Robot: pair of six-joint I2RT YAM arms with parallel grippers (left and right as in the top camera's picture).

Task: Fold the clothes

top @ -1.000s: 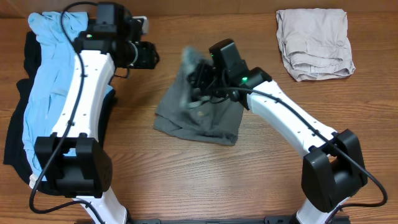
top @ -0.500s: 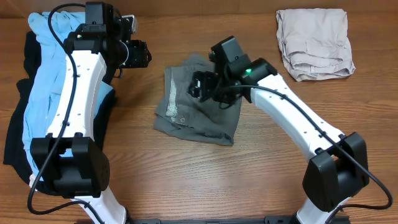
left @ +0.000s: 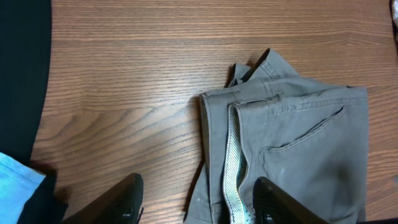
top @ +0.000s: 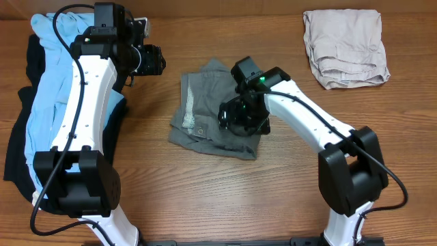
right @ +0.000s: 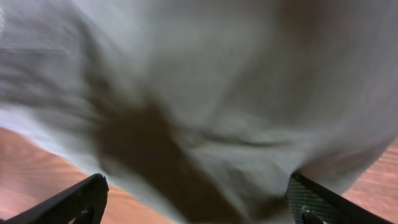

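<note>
**Four garments on the table, both grippers open and empty**

One pair of grey shorts (top: 198,133) is seen lying folded at the middle of the table (top: 205,198). Its pale waistband strip (left: 233,162) is turned up along the left edge, and one stitched pocket (left: 305,134) shows on the upper layer.

Three other garments are counted. One light blue piece (top: 48,102) is draped over black cloth (top: 15,160) at the table's left edge. Whether the black cloth is one piece or more cannot be told. One beige piece (top: 347,46) lies bundled at the far right corner, well apart from the shorts.

Two arms are in view. The left gripper (top: 158,60) is held above bare wood, near the shorts' upper left corner but not touching them. Its two fingers (left: 127,199) are spread moderately, and nothing is gripped between them.

The right gripper (top: 242,116) is placed directly over the right half of the shorts. In the right wrist view, which is blurred, grey fabric fills the frame. The two fingers (right: 78,199) are spread very wide at either side, and no cloth is seen pinched.
</note>
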